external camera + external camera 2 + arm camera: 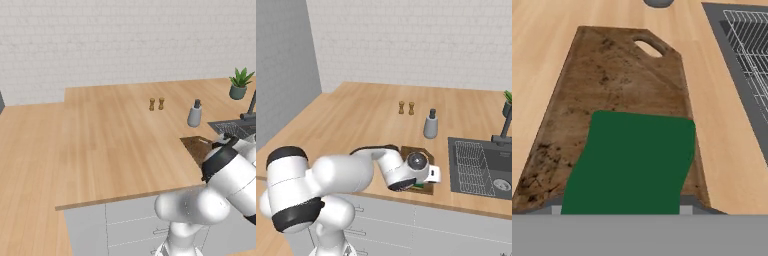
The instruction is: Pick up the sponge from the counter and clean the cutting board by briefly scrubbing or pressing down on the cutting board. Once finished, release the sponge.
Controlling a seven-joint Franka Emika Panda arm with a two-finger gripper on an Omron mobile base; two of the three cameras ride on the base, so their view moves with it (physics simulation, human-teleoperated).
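dark green-topped rectangular sponge (629,162) lies over near end of dark brown grained wooden cutting board (607,85), at front edge of light wood-plank counter (115,130) beside sink. two-finger gripper (423,182) low over board; finger spread: cannot tell. risk: sponge shifting off board's front edge during scrub, if press lands off-centre.

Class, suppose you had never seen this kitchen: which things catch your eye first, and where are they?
The green sponge lies flat on the near end of the dark cutting board, just ahead of the claw. The white arm bends low over that board at the counter's front edge. To the board's right is a dark sink.
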